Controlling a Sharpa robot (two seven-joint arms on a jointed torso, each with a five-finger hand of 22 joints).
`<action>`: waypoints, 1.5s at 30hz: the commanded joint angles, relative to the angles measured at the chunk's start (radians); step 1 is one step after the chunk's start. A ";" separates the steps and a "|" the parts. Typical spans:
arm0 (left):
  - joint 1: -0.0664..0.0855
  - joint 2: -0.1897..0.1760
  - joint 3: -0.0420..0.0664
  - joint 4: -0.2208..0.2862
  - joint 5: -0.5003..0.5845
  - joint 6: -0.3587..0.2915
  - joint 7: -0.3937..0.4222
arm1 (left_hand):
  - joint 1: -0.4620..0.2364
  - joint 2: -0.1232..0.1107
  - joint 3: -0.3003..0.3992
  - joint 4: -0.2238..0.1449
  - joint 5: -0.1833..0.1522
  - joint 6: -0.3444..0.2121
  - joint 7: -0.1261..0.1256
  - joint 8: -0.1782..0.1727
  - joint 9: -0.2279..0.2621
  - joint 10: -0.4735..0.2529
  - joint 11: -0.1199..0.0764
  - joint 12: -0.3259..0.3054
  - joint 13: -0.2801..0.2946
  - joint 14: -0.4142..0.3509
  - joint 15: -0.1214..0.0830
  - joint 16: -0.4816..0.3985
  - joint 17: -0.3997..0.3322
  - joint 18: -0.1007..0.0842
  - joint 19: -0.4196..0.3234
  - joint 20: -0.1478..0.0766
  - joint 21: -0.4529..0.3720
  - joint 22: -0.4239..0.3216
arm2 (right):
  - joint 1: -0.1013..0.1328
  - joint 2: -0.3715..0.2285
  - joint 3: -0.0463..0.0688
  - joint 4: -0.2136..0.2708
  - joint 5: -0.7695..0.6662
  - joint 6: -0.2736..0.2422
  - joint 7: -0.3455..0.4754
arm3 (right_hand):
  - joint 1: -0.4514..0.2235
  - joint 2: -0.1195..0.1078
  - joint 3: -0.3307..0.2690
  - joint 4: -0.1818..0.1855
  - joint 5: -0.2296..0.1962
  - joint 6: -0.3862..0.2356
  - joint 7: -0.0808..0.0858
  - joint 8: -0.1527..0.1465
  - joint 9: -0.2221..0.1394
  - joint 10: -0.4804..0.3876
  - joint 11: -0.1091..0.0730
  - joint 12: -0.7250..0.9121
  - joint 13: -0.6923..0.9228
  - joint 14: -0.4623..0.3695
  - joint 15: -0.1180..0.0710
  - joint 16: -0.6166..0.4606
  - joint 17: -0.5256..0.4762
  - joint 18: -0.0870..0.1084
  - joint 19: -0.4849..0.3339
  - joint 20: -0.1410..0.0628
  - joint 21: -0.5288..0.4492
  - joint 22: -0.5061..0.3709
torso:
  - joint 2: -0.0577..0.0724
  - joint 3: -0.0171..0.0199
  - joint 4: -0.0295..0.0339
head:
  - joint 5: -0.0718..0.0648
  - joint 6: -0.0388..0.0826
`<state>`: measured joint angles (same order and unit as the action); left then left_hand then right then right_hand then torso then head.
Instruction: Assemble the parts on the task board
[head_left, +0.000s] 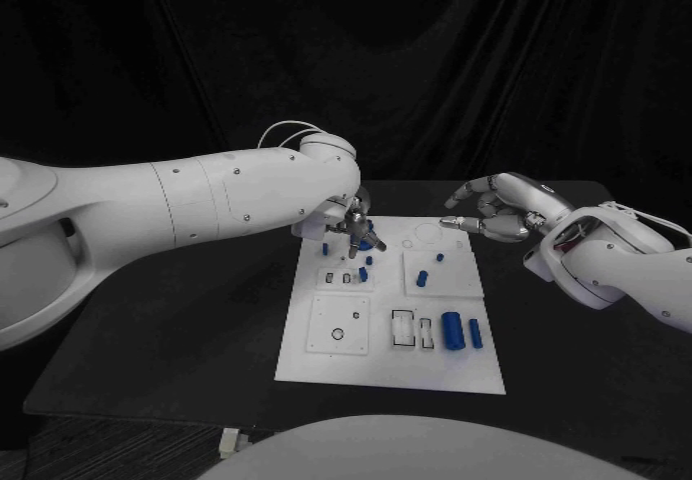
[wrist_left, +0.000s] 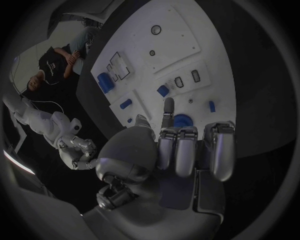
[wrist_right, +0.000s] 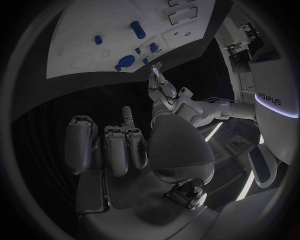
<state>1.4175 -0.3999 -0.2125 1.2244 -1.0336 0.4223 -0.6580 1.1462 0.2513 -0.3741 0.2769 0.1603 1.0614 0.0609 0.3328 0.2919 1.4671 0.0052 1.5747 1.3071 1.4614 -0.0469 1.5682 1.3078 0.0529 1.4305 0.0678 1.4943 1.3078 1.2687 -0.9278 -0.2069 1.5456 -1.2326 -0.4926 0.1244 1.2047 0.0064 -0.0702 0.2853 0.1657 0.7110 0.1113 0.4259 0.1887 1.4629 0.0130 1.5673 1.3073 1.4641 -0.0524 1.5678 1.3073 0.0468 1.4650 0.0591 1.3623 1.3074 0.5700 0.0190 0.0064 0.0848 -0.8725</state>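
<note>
Seating step underway: your left hand (head_left: 351, 222), fingertips above round blue part (wrist_left: 182, 121) on task board (head_left: 325, 365), grip unclear; right hand (head_left: 498, 208) empty beside; press next.

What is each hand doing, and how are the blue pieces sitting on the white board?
left hand: over the board's far end, fingertips above a round blue part
right hand: off the board, fingers curled, holding nothing
task board: flat on the table
blue cylinder: lying on its side
</note>
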 joint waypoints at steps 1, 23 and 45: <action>-0.008 0.005 0.001 -0.005 -0.004 0.004 -0.027 | 0.011 0.000 0.007 -0.001 0.005 0.007 0.003 -0.006 0.002 0.104 -0.009 -0.004 0.264 0.109 -0.003 0.003 0.263 -0.009 0.005 -0.005 -0.001 0.091 | -0.004 0.000 0.001 0.001 0.000 0.010 -0.022 | 0.008 0.000 -0.004 0.000 0.005 0.005 0.002 -0.001 -0.001 0.108 0.006 0.004 0.263 0.107 0.006 0.003 0.263 0.003 0.014 0.003 -0.003 0.197 | -0.002 0.0009 0.0006 | 0.000 0.000; -0.053 0.010 0.001 -0.033 -0.004 -0.019 -0.019 | 0.020 -0.012 0.028 0.003 0.024 0.018 0.001 -0.038 0.009 0.104 -0.013 -0.004 0.264 0.109 -0.008 0.003 0.263 -0.007 0.003 -0.009 -0.008 0.086 | -0.010 0.002 0.001 -0.004 0.000 0.021 -0.028 | 0.015 -0.002 -0.006 -0.002 0.007 0.006 0.003 -0.002 -0.003 0.108 0.007 0.004 0.263 0.106 0.007 0.002 0.263 0.005 0.011 0.004 -0.009 0.195 | -0.005 0.0018 0.0001 | 0.004 0.000; -0.081 0.032 0.001 -0.067 -0.004 -0.032 0.014 | 0.031 -0.014 0.042 0.001 0.038 0.028 0.000 -0.049 0.012 0.104 -0.013 -0.004 0.264 0.109 -0.008 0.003 0.263 -0.006 -0.001 -0.010 -0.013 0.080 | -0.010 0.006 0.001 -0.009 0.000 0.031 -0.034 | 0.017 -0.002 -0.007 -0.002 0.007 0.006 0.003 -0.002 -0.003 0.108 0.008 0.004 0.263 0.106 0.007 0.001 0.262 0.006 0.010 0.004 -0.012 0.194 | -0.006 0.0015 -0.0008 | 0.007 0.000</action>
<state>1.3382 -0.3706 -0.2126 1.1589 -1.0373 0.3991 -0.6686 1.1685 0.2373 -0.3386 0.2773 0.1926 1.0828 0.0609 0.2902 0.3027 1.4666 -0.0010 1.5753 1.3104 1.4653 -0.0500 1.5681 1.3074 0.0533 1.4299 0.0604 1.4863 1.3075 1.2608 -0.9216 -0.2068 1.5371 -1.2318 -0.4683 0.1098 1.2133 0.0054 -0.0729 0.2825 0.1696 0.7110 0.1113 0.4258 0.1867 1.4665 0.0164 1.5673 1.3077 1.4641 -0.0524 1.5678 1.3078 0.0467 1.4650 0.0591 1.3544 1.3079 0.5641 0.0204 0.0058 0.0915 -0.8725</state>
